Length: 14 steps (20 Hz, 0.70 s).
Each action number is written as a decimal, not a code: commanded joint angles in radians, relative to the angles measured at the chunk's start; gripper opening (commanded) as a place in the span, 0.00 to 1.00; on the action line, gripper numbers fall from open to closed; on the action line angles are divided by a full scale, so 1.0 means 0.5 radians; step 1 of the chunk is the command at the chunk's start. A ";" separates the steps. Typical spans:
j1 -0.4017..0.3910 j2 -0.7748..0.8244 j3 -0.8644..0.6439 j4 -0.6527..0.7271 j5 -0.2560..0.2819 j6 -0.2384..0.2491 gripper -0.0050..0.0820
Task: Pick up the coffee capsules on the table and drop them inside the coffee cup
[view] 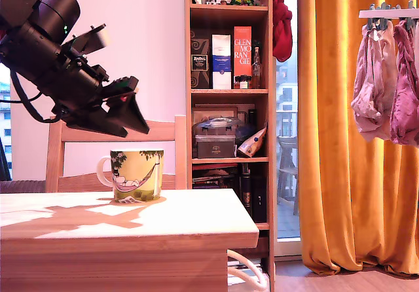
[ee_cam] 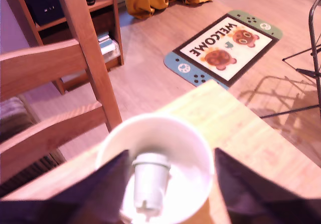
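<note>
Hand hangs released above the coffee cup at twelve o'clock; capsule lies inside, drop apparently done.

Glossy ceramic coffee cup, matt wooden table

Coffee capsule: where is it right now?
In the wrist view the coffee capsule lies inside the coffee cup, between the open gripper fingers above; the exterior view hides it behind the mug wall.
</note>
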 commanded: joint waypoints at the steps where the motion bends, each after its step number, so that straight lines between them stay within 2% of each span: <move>1: -0.007 -0.076 0.002 -0.010 0.040 0.002 0.20; 2: -0.007 -0.111 0.002 -0.025 0.058 0.002 0.08; 3: -0.007 -0.149 0.002 -0.051 0.067 0.003 0.03; 14: -0.005 -0.395 -0.001 -0.388 0.118 0.035 0.03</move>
